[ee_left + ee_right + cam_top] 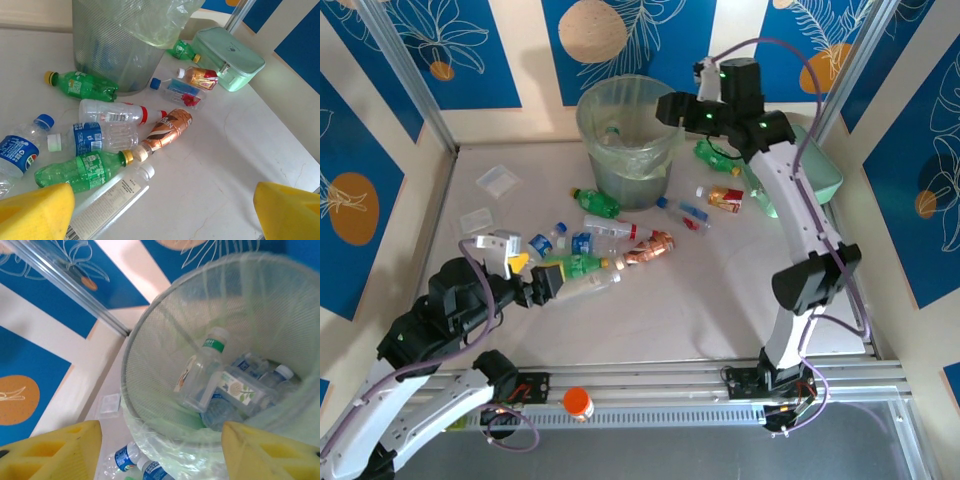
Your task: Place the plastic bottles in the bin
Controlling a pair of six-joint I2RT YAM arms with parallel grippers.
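- The left claw (162,217) hangs well above the table (240,150). Its yellow pads (35,212) are spread wide, with nothing between them.
- Plastic bottles (582,265) lie scattered just ahead of it. A clear bottle with a white label (112,197) is nearest, almost under the claw.
- Beyond that lie a green bottle with a gold cap (80,171) and a copper-coloured bottle (167,130).
- Further ahead stands the bin (110,50), and a green bottle with a yellow cap (82,86) lies just beside its foot.
- The right claw (160,450) hovers above the bin's mouth, jaws parted and gripping nothing.
- Directly below it, inside the bin, a clear white-capped bottle (200,375) leans among several others.
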